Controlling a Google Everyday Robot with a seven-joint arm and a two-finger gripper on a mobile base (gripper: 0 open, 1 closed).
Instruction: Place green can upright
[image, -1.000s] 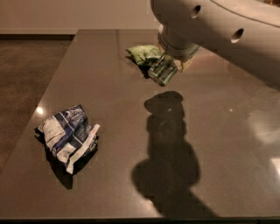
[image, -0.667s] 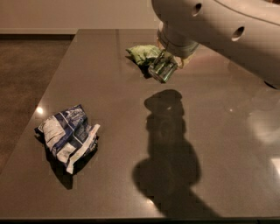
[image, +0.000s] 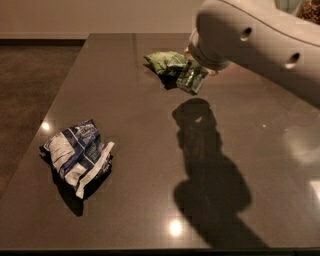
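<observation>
The green can (image: 192, 79) is small and shiny with a pale label patch. It hangs tilted just above the table, held at the end of my arm. My gripper (image: 196, 74) is at the far middle of the table, shut on the can, and is mostly hidden under the big pale arm (image: 250, 40). The can is right beside the wrinkly green snack bag (image: 167, 62), on that bag's right. The arm's shadow (image: 200, 130) falls on the table in front of the can.
A crumpled blue-and-white snack bag (image: 79, 156) lies at the near left of the dark table (image: 135, 115). The table's left edge runs diagonally, with brown floor (image: 30, 85) beyond it. Bright light spots glint on the tabletop.
The gripper with the can has shifted slightly to the right, away from the green snack bag. Both bags have stayed in place.
</observation>
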